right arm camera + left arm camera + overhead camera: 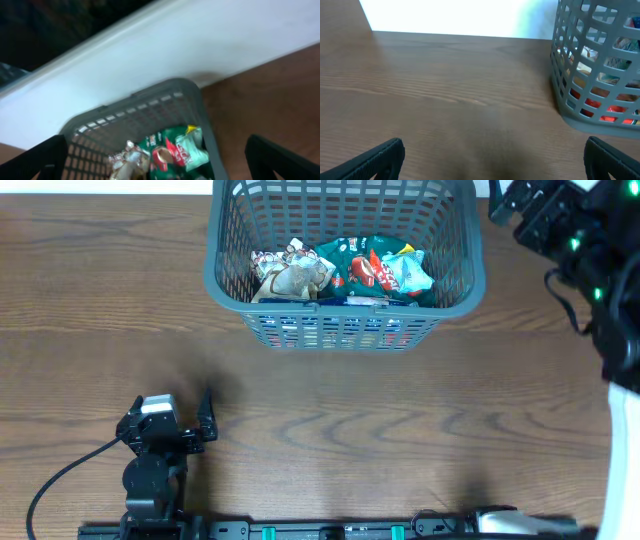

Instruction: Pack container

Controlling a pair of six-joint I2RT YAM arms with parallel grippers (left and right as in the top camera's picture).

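The grey lattice container (460, 275) stands at the back middle of the table. Inside it lie a brown-and-white packet (292, 272) and green packets (380, 268) with red print. My left gripper (207, 420) hovers at the front left, open and empty, far from the container; its wrist view shows the container's wall (580, 80) to the right and its fingers (492, 160) spread wide. My right gripper (160, 165) is raised at the far right, open and empty; its view looks down at the container's rim (135, 102) and the packets (175, 150).
The wooden table (330, 430) stretches in front of the container. A white wall (175, 60) lies behind the table's back edge. A black cable (60, 470) trails from the left arm's wrist at the front left.
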